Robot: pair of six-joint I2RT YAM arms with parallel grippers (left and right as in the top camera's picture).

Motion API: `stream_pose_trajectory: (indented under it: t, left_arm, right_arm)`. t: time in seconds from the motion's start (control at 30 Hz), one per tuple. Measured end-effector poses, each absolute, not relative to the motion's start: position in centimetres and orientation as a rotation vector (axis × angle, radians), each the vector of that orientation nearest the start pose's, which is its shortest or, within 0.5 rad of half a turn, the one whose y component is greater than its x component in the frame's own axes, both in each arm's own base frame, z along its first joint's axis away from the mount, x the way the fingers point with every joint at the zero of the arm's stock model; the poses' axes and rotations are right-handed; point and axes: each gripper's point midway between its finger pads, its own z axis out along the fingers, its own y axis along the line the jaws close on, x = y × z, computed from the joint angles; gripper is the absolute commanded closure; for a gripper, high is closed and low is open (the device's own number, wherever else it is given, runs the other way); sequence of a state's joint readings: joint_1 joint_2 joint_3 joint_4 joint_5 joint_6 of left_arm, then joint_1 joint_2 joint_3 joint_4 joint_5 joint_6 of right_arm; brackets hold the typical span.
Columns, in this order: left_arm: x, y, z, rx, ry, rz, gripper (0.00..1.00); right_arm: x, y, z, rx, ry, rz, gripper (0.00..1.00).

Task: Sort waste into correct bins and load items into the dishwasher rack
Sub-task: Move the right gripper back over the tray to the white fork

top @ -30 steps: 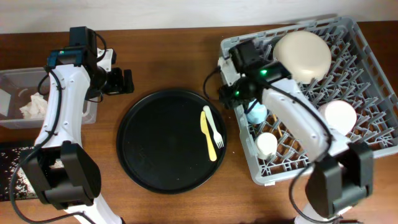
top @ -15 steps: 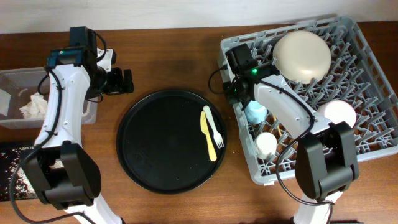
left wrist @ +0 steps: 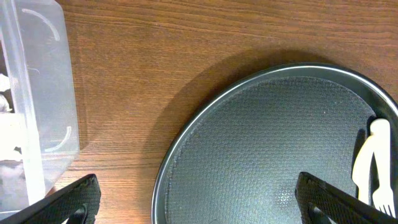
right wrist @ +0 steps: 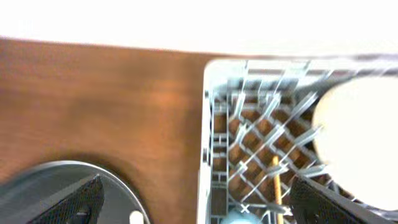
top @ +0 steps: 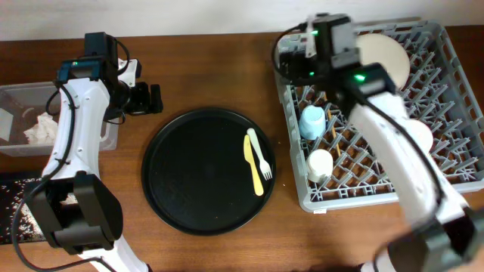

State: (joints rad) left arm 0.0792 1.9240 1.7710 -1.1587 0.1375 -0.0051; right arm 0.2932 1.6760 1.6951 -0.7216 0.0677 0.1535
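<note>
The grey dishwasher rack [top: 355, 198] stands at the right and holds the cream plate [top: 386, 57], blue cup [top: 311, 122], cream cup [top: 320, 162] and pale bowl [top: 422, 134]. A wooden chopstick [right wrist: 275, 183] lies on its grid floor. The yellow knife [top: 257, 160] lies on the round black tray [top: 189, 174]. My right gripper [top: 293, 64] hovers open and empty over the rack's back left corner [right wrist: 208, 124]. My left gripper [top: 155, 99] is open and empty between the clear tub [top: 23, 94] and the tray. The tub holds white tissues [top: 41, 128].
A shallow black bin [top: 15, 215] speckled with white grains sits at the front left edge. In the left wrist view the tub wall [left wrist: 37, 93] is at the left, the tray rim [left wrist: 186, 155] below, and the fork [left wrist: 370, 162] at the far right.
My right arm has risen from beside the blue cup to the rack's back left corner and its jaws have opened. The rack now sits squarer. The left arm has not moved.
</note>
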Motion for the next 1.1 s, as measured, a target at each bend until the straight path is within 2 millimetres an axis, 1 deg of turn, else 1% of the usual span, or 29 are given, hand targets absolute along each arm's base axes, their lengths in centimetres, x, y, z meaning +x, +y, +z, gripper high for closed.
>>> stream_pose_trajectory:
  t: [0.03, 0.07, 0.17, 0.53, 0.6, 0.63, 0.67, 0.7, 0.73, 0.77, 0.8, 0.87, 0.9, 0.93, 1.0, 1.03, 1.07, 1.1]
  left_arm:
    - [42.6, 1.0, 14.7, -0.095, 2.871, -0.184, 0.0]
    - [42.6, 1.0, 14.7, -0.095, 2.871, -0.184, 0.0]
    - [42.6, 1.0, 14.7, -0.095, 2.871, -0.184, 0.0]
    - [42.6, 1.0, 14.7, -0.095, 2.871, -0.184, 0.0]
    - [42.6, 1.0, 14.7, -0.095, 2.87, -0.183, 0.0]
    - [42.5, 1.0, 14.7, -0.095, 2.872, -0.185, 0.0]
    - [42.6, 1.0, 14.7, -0.095, 2.872, -0.183, 0.0]
    - [42.5, 1.0, 14.7, -0.095, 2.872, -0.184, 0.0]
    - [42.5, 1.0, 14.7, -0.095, 2.872, -0.184, 0.0]
    - [42.6, 1.0, 14.7, -0.095, 2.872, -0.184, 0.0]
    - [42.6, 1.0, 14.7, -0.095, 2.872, -0.184, 0.0]
    - [42.6, 1.0, 14.7, -0.095, 2.871, -0.184, 0.0]
    - [42.6, 1.0, 14.7, -0.095, 2.871, -0.184, 0.0]
    - [42.6, 1.0, 14.7, -0.095, 2.871, -0.184, 0.0]
    - [42.6, 1.0, 14.7, -0.095, 2.871, -0.184, 0.0]
    - [42.6, 1.0, 14.7, -0.095, 2.871, -0.184, 0.0]
    - [42.6, 1.0, 14.7, -0.095, 2.872, -0.184, 0.0]
    - [42.5, 1.0, 14.7, -0.096, 2.872, -0.183, 0.01]
  right_arm:
    - [45.6, 12.6, 30.2, -0.12, 2.231, 0.168, 0.02]
    - [45.4, 12.5, 30.8, -0.118, 2.218, 0.172, 0.02]
    - [45.8, 12.6, 29.5, -0.121, 2.25, 0.164, 0.02]
    - [45.8, 12.6, 29.4, -0.122, 2.253, 0.164, 0.01]
    - [43.4, 12.6, 26.9, -0.154, 2.392, 0.176, 0.01]
    - [40.5, 13.2, 24.8, -0.199, 2.536, 0.242, 0.0]
    - [39.2, 13.9, 24.0, -0.224, 2.594, 0.31, 0.1]
    - [36.5, 15.7, 23.4, -0.275, 2.683, 0.495, 0.1]
    - [35.1, 16.5, 23.2, -0.298, 2.728, 0.564, 0.1]
    - [32.8, 17.5, 22.7, -0.337, 2.803, 0.607, 0.1]
    - [31.4, 19.1, 22.7, -0.406, 2.819, 0.641, 0.1]
    - [29.0, 22.2, 22.5, -0.558, 2.827, 0.651, 0.16]
    - [28.7, 23.0, 22.4, -0.599, 2.811, 0.628, 0.17]
    - [28.0, 23.9, 22.2, -0.658, 2.804, 0.58, 0.18]
    - [27.8, 24.4, 21.3, -0.647, 2.823, 0.481, 0.23]
    - [28.2, 24.7, 20.7, -0.629, 2.829, 0.452, 0.28]
    - [29.2, 25.3, 19.2, -0.61, 2.841, 0.409, 0.35]
    - [29.9, 25.7, 18.4, -0.597, 2.843, 0.397, 0.37]
